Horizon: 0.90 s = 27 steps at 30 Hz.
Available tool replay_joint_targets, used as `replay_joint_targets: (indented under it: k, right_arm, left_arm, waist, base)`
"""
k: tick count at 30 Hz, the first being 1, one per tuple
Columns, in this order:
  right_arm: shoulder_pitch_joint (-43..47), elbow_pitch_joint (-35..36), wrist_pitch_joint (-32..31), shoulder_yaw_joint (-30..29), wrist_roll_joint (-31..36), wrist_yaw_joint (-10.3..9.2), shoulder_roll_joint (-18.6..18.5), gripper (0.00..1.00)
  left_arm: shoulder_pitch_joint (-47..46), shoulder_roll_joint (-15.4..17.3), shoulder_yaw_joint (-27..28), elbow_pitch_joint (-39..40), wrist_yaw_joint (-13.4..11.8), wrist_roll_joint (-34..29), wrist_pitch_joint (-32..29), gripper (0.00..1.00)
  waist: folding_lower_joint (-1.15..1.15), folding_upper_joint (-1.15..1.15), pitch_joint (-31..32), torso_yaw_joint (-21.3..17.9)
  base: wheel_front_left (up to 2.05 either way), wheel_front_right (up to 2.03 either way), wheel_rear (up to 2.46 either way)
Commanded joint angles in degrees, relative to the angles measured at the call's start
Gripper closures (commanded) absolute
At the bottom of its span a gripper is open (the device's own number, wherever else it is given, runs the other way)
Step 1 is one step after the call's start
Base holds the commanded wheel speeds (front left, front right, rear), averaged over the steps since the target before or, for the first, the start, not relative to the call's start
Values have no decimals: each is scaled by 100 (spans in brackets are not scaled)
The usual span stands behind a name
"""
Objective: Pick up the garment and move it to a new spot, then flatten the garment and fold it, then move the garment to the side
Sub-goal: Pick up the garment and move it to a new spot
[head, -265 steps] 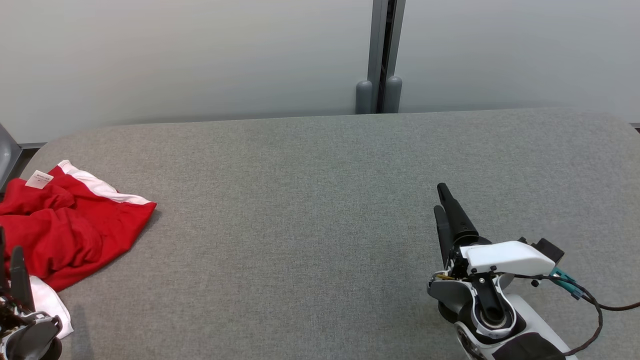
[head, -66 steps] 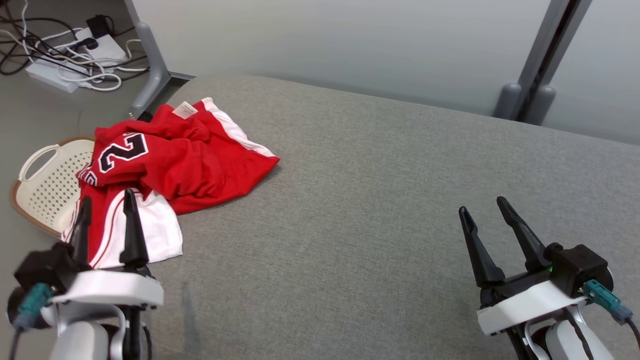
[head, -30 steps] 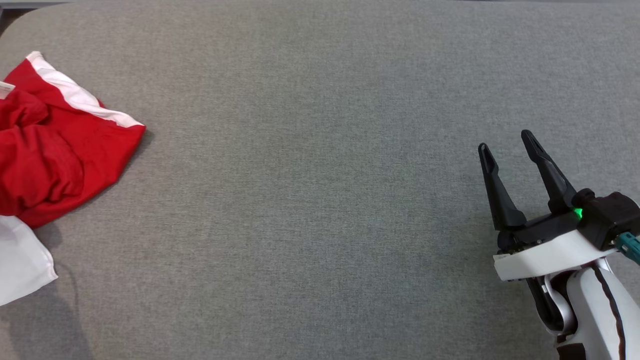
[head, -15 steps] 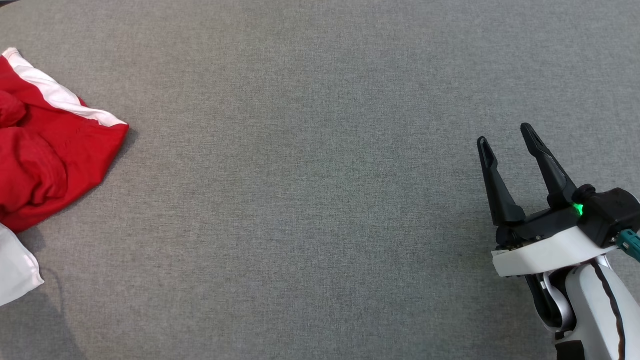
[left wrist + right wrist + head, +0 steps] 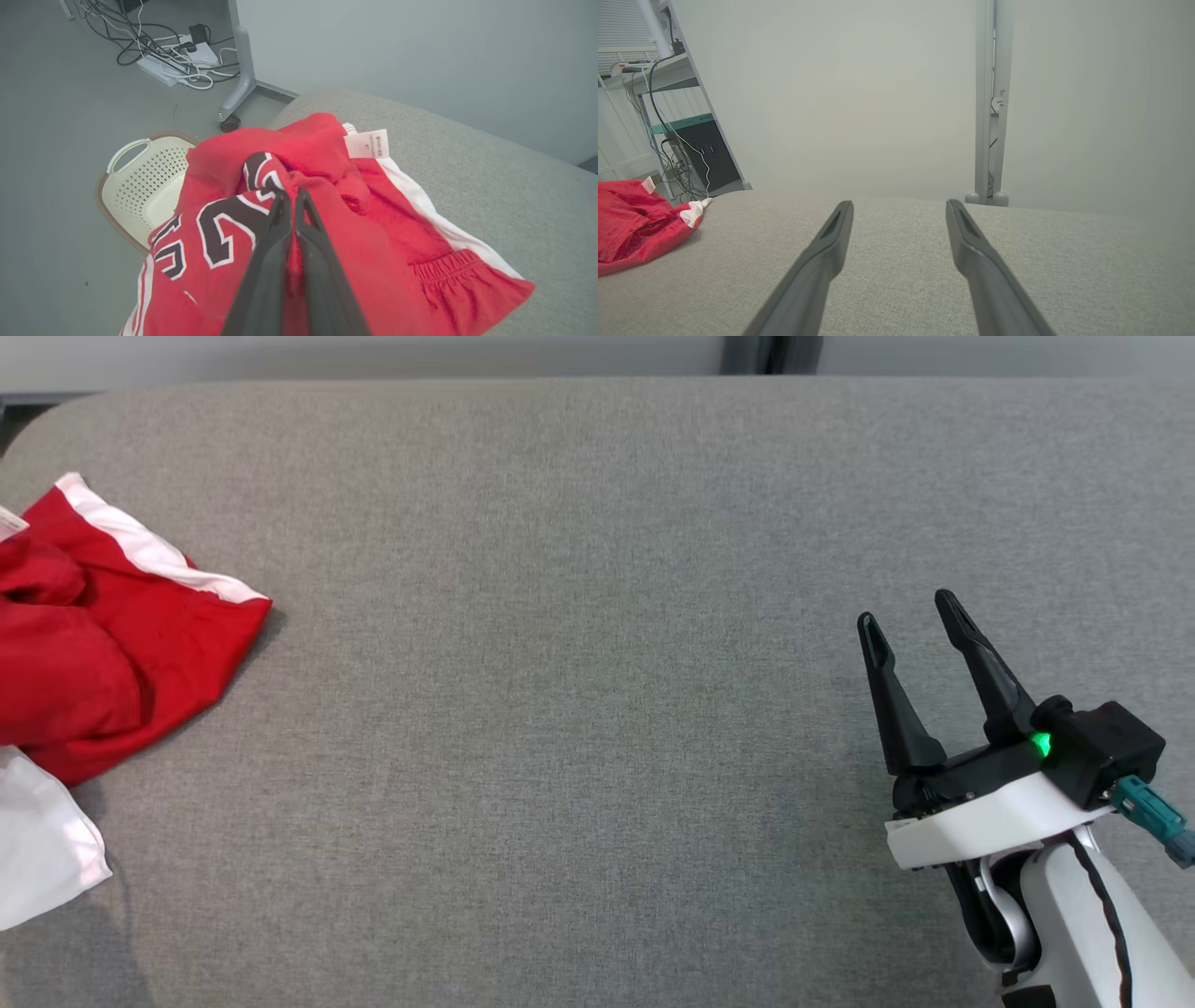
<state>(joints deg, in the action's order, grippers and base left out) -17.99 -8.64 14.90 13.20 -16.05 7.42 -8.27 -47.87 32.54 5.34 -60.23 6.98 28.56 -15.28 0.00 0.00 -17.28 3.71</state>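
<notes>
Although the white tag (image 5: 367, 143) sewn to the garment (image 5: 373, 242) carries lines of print, they are too small to read. Black numerals outlined in white cross the red cloth: a large "2" (image 5: 219, 233) reads plainly, while the figures beside it are crumpled into folds and cannot be made out.

The garment lies bunched at the left end of the grey bench (image 5: 597, 663), part of it hanging over the edge above a cream perforated basket (image 5: 140, 182) on the floor. In the head view it is cut off by the left frame edge.

The left tool (image 5: 293, 195) reaches down into the heap from above, its two dark fingers pressed together on a raised ridge of red cloth near the numerals. How much cloth sits between them is hidden by the fold itself.

The right tool (image 5: 907, 616) is held low over the bare right side of the bench, well apart from the garment, fingers spread wide with nothing between them, pointing toward the far wall.
</notes>
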Motion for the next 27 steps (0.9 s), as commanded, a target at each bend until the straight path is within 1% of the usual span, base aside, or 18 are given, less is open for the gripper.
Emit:
replay_joint_targets:
  k: [1, 8, 13, 18, 24, 27]
  right_arm:
    - [86, -49, 18, -54, -13, 13, 28, 0]
    - [193, -74, 18, -111, -55, 13, 199, 0]
    - [255, -86, 19, -200, -63, 13, 290, 0]
    - [335, -101, 19, -261, -71, 13, 329, 0]
    - [383, -70, 19, -296, -88, 13, 358, 0]
    - [394, -39, 18, -319, -102, 13, 382, 0]
  left_arm:
    - [-122, 80, -75, 110, 22, -30, -16, 100]
    - [-294, 60, -463, 871, 59, 24, -220, 100]
    - [-98, 65, -744, 1755, 63, 197, -454, 100]
    - [151, 60, -856, 2743, 63, 352, -754, 100]
    - [621, -99, -942, 4072, -135, 512, -1259, 100]
    - [914, -248, -1043, 4707, -231, 616, -1507, 100]
  waist:
    - [0, 0, 151, -38]
    - [0, 0, 470, -232]
    - [0, 0, 655, -482]
    - [0, 0, 788, -793]
    - [0, 0, 887, -1247]
    - [0, 0, 869, -1472]
  base:
    - [0, 0, 0]
    - [0, 0, 0]
    - [0, 0, 0]
    - [0, 0, 0]
    - [0, 0, 0]
    - [0, 0, 0]
